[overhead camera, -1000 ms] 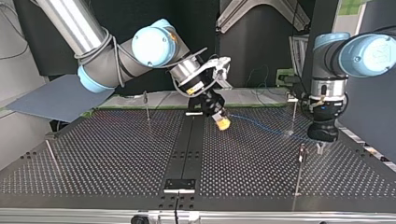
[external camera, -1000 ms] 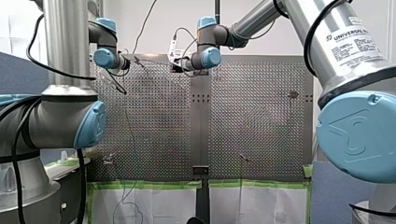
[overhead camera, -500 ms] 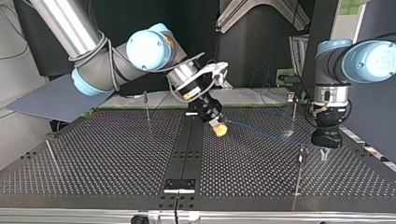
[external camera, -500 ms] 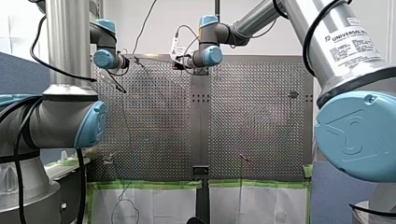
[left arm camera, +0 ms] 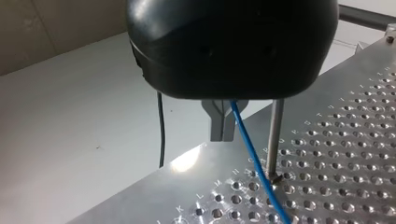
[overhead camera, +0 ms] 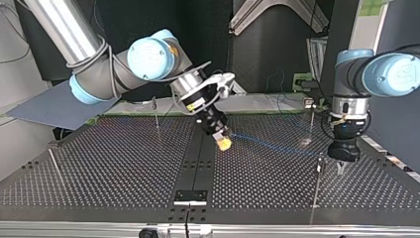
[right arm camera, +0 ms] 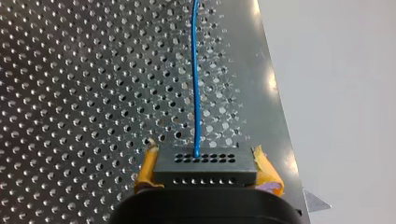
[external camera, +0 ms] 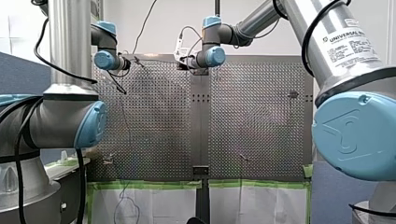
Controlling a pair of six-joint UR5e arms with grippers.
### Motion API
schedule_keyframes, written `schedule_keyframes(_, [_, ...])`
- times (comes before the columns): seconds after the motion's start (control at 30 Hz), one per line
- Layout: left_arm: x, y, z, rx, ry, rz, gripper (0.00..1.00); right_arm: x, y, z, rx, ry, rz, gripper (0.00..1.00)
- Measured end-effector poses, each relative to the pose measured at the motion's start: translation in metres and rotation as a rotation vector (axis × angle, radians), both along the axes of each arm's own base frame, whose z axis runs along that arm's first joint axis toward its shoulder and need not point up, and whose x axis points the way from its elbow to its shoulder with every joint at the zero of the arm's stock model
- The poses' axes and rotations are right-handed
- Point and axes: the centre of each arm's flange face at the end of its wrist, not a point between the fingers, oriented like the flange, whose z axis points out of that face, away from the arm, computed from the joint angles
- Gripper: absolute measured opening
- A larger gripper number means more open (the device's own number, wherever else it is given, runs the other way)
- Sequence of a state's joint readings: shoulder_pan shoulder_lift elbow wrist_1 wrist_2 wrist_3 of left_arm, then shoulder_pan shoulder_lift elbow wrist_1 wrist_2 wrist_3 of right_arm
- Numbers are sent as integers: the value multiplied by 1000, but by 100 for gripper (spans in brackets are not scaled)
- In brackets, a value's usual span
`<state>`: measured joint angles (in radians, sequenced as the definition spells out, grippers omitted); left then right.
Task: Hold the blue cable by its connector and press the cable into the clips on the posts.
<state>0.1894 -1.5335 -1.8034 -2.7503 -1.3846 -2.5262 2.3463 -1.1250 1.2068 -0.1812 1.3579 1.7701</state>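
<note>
Right claw (right arm camera: 206,170), yellow pads (right arm camera: 145,171), clamped on dark connector (right arm camera: 205,163); blue cable (right arm camera: 195,84) runs ahead over perforated table (right arm camera: 93,93).

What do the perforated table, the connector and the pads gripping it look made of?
Perforated table: bare metal, probably aluminium, brushed; it throws bright glare. Connector: dark grey matte plastic, apparently moulded, with neat rows of small holes. Yellow pads: seemingly soft rubber or foam; their edges curl beside the block. Exact materials stay uncertain.
</note>
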Motion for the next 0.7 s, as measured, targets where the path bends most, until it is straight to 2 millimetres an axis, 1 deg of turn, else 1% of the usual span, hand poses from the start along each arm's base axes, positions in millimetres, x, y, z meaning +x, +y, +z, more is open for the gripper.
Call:
schedule_keyframes(0.23, [10,-1,-4,2,7,-15,0,-3,-5,0,-1,1,-20,0])
schedule_keyframes(0.57, [19,0,5,1,-17,-27,0,-11,-16,0,-4,-1,-79,0])
schedule_keyframes(0.7, [26,-1,0,1,-5,-35,0,-15,-23,1,-7,-8,-114,0])
